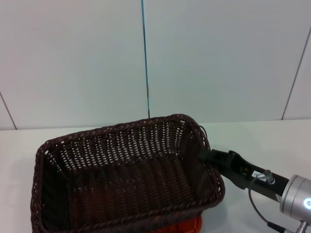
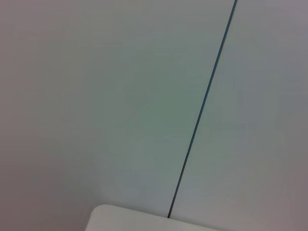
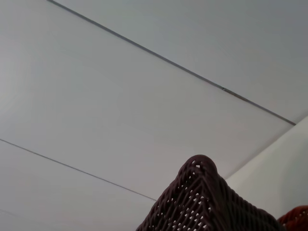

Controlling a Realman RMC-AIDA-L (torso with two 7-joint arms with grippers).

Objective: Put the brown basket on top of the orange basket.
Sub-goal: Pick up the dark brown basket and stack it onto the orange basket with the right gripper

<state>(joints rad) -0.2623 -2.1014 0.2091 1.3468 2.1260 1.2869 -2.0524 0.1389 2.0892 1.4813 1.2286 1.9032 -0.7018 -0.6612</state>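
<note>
The brown basket [image 1: 126, 174] fills the lower middle of the head view, open side up and slightly tilted. Beneath its near right corner a strip of the orange basket [image 1: 182, 226] peeks out; the rest of it is hidden. My right gripper [image 1: 205, 156] reaches in from the right and is clamped on the brown basket's right rim. The right wrist view shows a corner of the brown basket [image 3: 207, 202] close up, with a bit of the orange basket [image 3: 296, 216] at the edge. My left gripper is out of sight in every view.
Both baskets are over a white table [image 1: 262, 141] that runs back to a white panelled wall [image 1: 218, 58] with a dark vertical seam. The left wrist view shows only that wall and a table corner [image 2: 144, 221].
</note>
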